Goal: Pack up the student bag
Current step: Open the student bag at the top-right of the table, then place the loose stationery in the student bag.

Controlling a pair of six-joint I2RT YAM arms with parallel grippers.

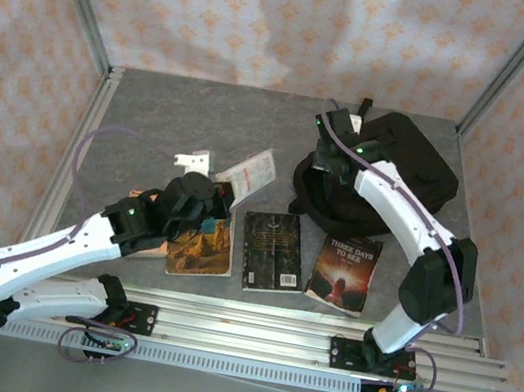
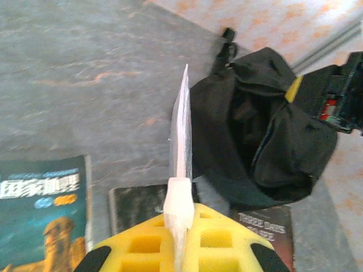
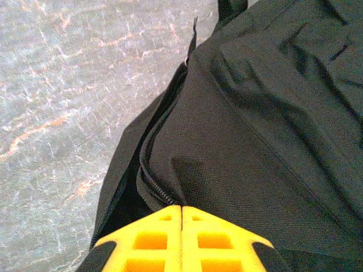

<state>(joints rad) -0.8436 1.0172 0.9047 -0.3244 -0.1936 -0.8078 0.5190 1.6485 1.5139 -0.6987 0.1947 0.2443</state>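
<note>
item 1, near row: four books flat on the grey table, side by side just beyond the arm bases: orange book, teal book, dark book, red-toned book titled "three days to see".

item 2: left gripper, yellow fingers clamped on a thin booklet. the booklet was seen edge-on, lifted above the books, its free end pointing toward the bag mouth.

item 3, far right: student bag, black, slumped on the table beyond the red-toned book, main compartment gaping toward the left arm.

item 4: right gripper, fingers pressed together at the zipper edge of the bag, judged to be pinching the fabric to hold the mouth open.

risks noted: the booklet was limp and held by one end, so it could buckle against the bag rim rather than slide in. if the pinch on the soft fabric slipped, the mouth would sag shut. both arms were converging on the opening, so contact between them was possible.
</note>
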